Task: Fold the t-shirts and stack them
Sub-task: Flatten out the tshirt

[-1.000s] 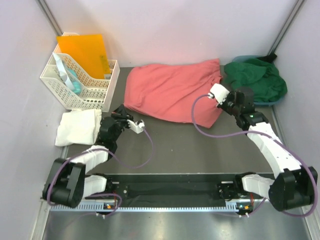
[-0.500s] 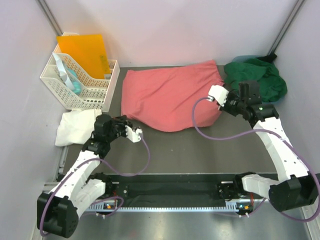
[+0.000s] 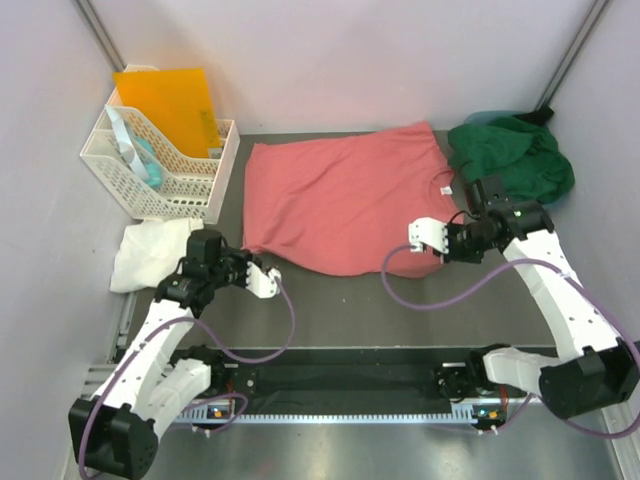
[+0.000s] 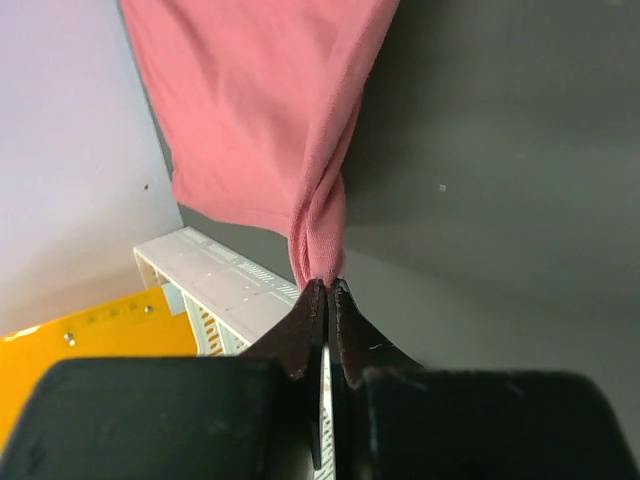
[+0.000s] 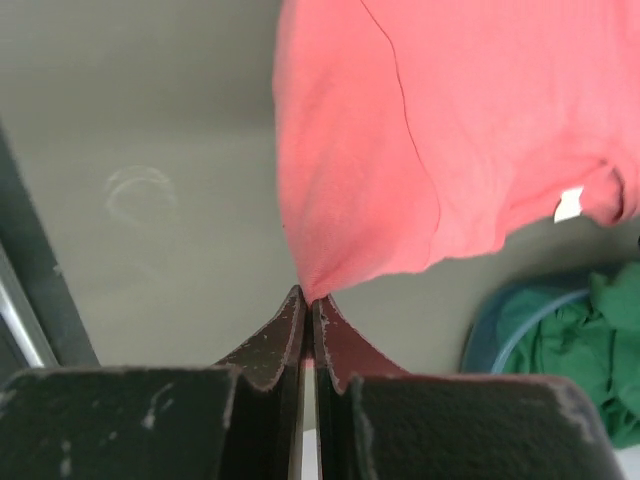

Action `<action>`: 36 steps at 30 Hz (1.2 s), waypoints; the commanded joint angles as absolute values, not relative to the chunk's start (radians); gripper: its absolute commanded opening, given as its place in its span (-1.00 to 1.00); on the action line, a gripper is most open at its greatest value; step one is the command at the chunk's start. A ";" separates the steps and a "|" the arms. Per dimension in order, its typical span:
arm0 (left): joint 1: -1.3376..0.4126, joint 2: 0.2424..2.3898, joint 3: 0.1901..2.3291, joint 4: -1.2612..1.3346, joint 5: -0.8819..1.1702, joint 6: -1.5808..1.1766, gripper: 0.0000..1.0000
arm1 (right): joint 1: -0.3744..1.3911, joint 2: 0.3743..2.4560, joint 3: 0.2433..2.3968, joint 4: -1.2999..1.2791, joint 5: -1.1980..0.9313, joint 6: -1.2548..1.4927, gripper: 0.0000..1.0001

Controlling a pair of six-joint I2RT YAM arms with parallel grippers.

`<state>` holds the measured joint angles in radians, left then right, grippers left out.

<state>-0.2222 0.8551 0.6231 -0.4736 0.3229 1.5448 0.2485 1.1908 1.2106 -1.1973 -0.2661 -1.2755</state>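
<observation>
Probably the main risk is that a corner slips out: each gripper pinches only a very small tip of the salmon-pink t-shirt [image 3: 340, 200], so a quick or unequal pull could free one side and the cloth would fall back in wrinkles. The left gripper [image 4: 327, 290] is closed on the shirt's corner at 8 o'clock. The right gripper [image 5: 305, 298] is closed on the corner at 4 o'clock, near the white neck label [image 5: 568, 204]. The shirt's front edge is held up off the dark table [image 3: 340, 300], and only its back part lies on it. A pull toward 2 o'clock could also disturb the dark green t-shirt [image 3: 515, 160] just beside it. The white t-shirt [image 3: 150, 255] waits at 9 o'clock. The left arm reaches toward 12 o'clock with its wrist turned to 3 o'clock, while the right arm's wrist bends back toward 8 o'clock.
</observation>
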 commanded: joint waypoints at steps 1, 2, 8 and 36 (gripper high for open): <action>-0.216 0.799 0.667 -0.705 0.393 1.627 -1.00 | 0.323 1.100 1.175 -1.344 -0.304 -1.368 -1.00; -0.216 0.792 0.666 -0.725 0.390 1.638 -1.00 | 0.334 1.074 1.160 -1.354 -0.295 -1.364 -1.00; -0.216 0.736 0.673 -0.885 0.374 1.670 -1.00 | 0.388 0.983 1.023 -1.373 -0.265 -1.345 -1.00; -0.216 0.637 0.468 -0.788 0.175 1.736 0.18 | 0.402 0.916 0.841 -1.169 -0.169 -1.414 -0.84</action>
